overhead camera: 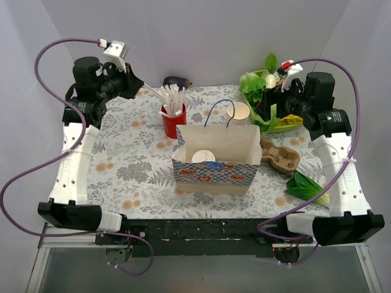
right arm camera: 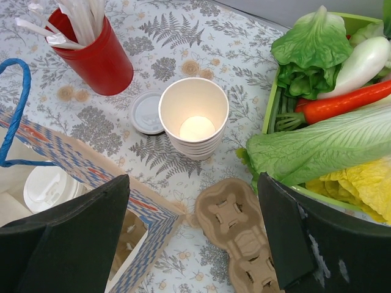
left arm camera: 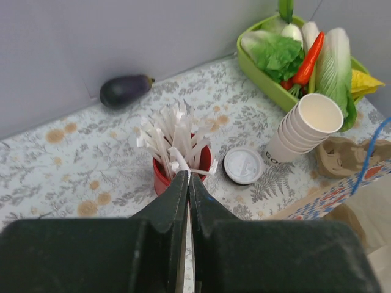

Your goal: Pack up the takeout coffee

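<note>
Takeout coffee (overhead camera: 203, 157) stands inside the patterned paper bag (overhead camera: 214, 174), mid-table toward the near edge. White lid faces up and the cup looks upright.

Left gripper (left arm camera: 188, 177): fingers pressed together, a thin white straw between them, at the far left corner, looking down on the red cup of sticks (overhead camera: 173, 122). Right gripper (right arm camera: 192, 178): fingers wide apart, empty, at the far right corner above the green vegetable tray.

Judgement: packing not yet done, so the step in hand is to add the straw to the bag. Keep both arms high and away from the blue handle (right arm camera: 24, 85), as a snag could tip bag and cup.

Surface: floral cloth (overhead camera: 134, 177). Green vegetable tray (left arm camera: 256, 72) at far right corner, cardboard cup carrier (overhead camera: 280, 155) just right of the bag, eggplant (overhead camera: 176, 80) at far edge. Plain pale walls on three sides
</note>
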